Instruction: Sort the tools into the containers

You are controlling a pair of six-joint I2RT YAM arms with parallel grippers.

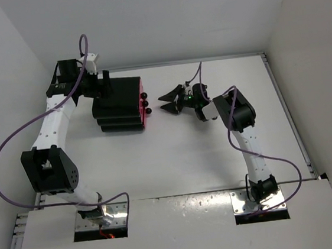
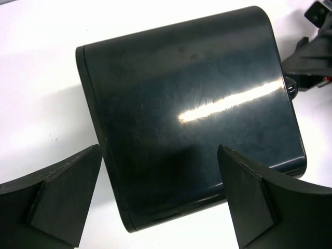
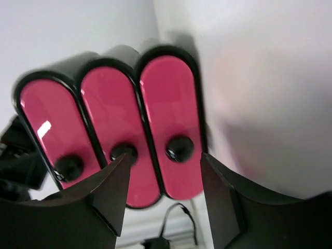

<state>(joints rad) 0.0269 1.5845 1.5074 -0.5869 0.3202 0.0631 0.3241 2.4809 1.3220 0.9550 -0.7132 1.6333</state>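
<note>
Drawer-opening seems in hand: the right pincer, spread, faces the three shut pink drawers of the cabinet near the surface's far-left corner. The left pincer, spread, straddles its back. Next: pinch a knob, pull.

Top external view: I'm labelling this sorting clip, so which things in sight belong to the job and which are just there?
Job: black cabinet; its three pink drawers; left gripper and right gripper, both open. No tools show in any view.
Just there: purple cables; base plates; white table.
</note>
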